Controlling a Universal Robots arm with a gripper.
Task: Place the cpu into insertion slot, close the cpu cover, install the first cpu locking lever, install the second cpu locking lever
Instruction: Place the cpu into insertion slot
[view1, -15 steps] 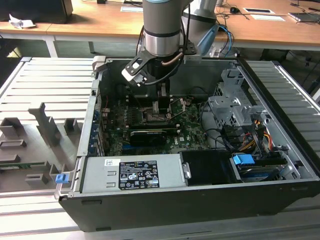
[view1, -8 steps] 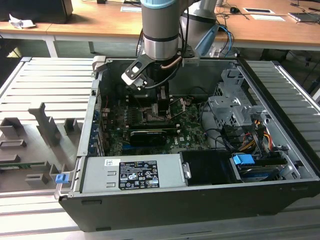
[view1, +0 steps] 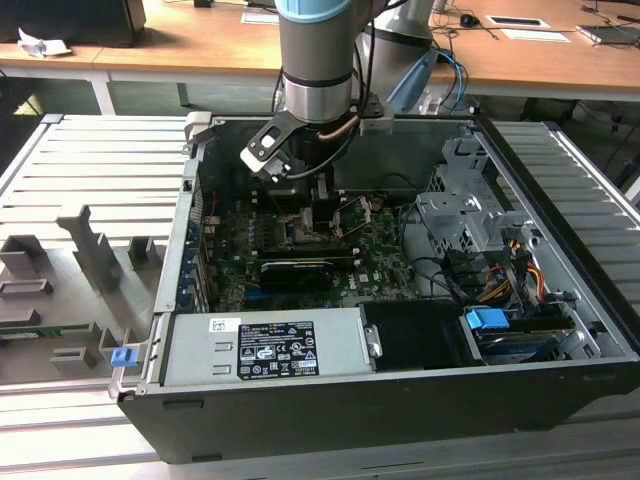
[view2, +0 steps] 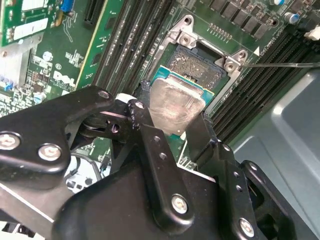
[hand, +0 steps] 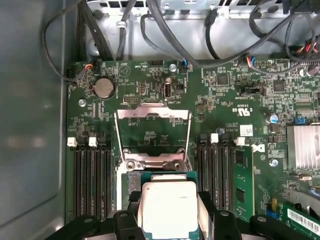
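**Chip held over the open socket**

The gripper is seen clenched on the chip, which is pinched by its edges between two black fingers. In the second wrist view the chip is held over the near part of the socket, while the far part of the socket is left uncovered, its dark pin field and silver rim exposed. Whether the chip touches the socket cannot be told. A thin metal rod is seen running away from one corner of the socket.

In the first wrist view the chip is seen pale and square in the gripper, just in front of the cover. The cover is swung open, its silver frame raised clear of the socket and the green board visible through its window. Black memory slots are found on both sides of the socket, a coin battery beyond the cover, and a finned heat sink well off to one side.

In the exterior view the gripper is lowered inside the open computer case, over the middle of the board. A grey power supply is mounted along the near wall of the case.
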